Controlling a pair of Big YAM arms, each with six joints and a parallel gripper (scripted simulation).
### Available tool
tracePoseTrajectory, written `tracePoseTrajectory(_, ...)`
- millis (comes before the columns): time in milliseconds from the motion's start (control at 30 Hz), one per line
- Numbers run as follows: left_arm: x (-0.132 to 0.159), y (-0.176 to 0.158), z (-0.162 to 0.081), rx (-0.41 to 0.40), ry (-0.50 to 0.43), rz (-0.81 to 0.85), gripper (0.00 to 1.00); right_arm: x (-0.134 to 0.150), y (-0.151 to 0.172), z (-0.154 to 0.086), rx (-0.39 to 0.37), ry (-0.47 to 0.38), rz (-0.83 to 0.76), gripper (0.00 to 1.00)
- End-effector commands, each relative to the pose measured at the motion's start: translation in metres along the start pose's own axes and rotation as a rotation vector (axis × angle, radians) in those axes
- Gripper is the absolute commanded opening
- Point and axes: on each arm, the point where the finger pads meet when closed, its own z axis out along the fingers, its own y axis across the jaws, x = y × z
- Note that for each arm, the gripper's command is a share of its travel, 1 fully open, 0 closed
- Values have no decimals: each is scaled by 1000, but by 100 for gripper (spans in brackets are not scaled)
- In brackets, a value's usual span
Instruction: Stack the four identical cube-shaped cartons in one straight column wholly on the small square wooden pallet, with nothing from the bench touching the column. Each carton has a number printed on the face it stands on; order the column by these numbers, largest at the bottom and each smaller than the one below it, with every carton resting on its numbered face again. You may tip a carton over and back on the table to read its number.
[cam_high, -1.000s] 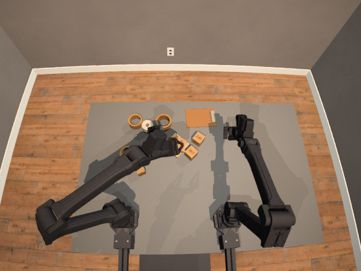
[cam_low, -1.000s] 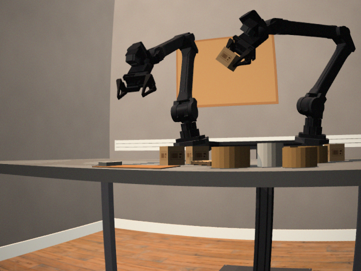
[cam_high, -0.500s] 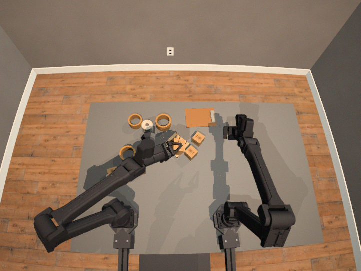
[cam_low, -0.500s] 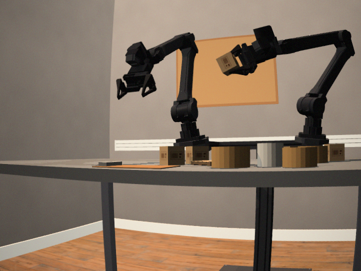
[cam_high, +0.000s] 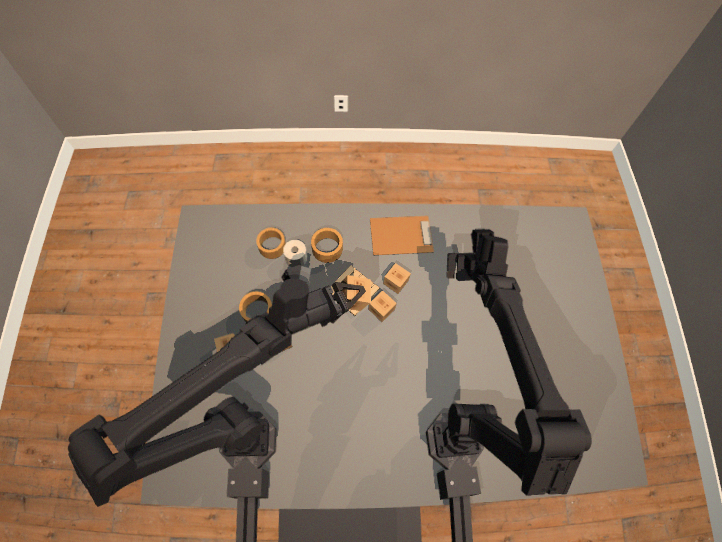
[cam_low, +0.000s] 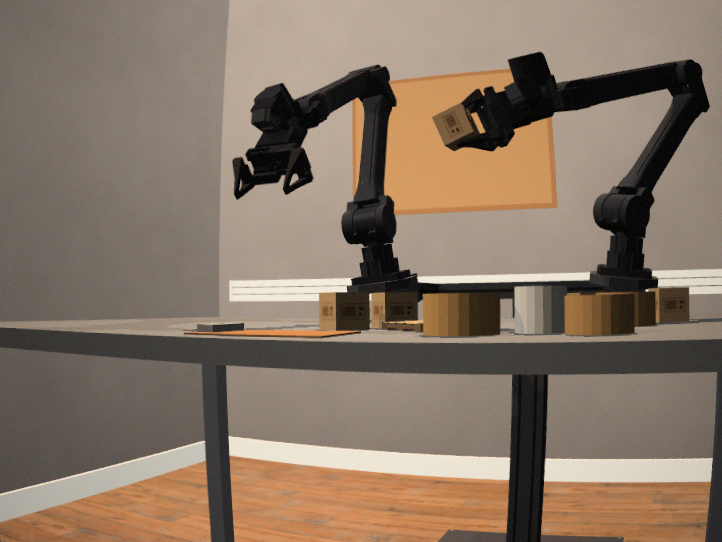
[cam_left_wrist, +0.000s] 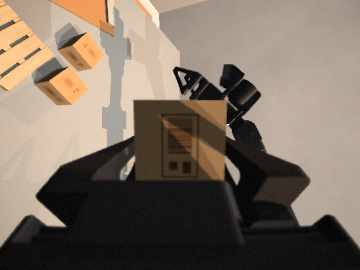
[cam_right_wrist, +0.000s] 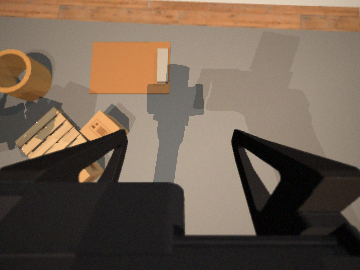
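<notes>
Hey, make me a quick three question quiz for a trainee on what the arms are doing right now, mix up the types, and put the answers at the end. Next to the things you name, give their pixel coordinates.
1. True or false: the right gripper (cam_low: 266, 183) (cam_right_wrist: 179, 135) is open.
2. Fill in: the left gripper (cam_low: 481, 125) (cam_left_wrist: 179, 135) holds a ____ above the table.
3. Which lies flat on the table: A) the wooden pallet (cam_low: 402, 326) (cam_right_wrist: 52, 135), or B) the held carton?

Key: 1 true; 2 carton; 3 A
</notes>
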Motion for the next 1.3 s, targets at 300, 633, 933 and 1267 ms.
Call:
tracePoseTrajectory(300, -25, -36, -1, 52, -40, -1, 54, -36, -6, -9, 12, -78, 36, 100)
tracePoseTrajectory(633, -14, -25, -2, 40, -23, 0, 54, -27, 66, 11, -198, -216, 416, 100)
tracePoseTrajectory(933, -14, -25, -2, 40, -23, 0, 54, -25, 120, 2, -419, -293, 656, 100)
tracePoseTrajectory(1267, -14, -25, -2, 40, -23, 0, 54, -15, 171, -23, -683, -303, 883, 100)
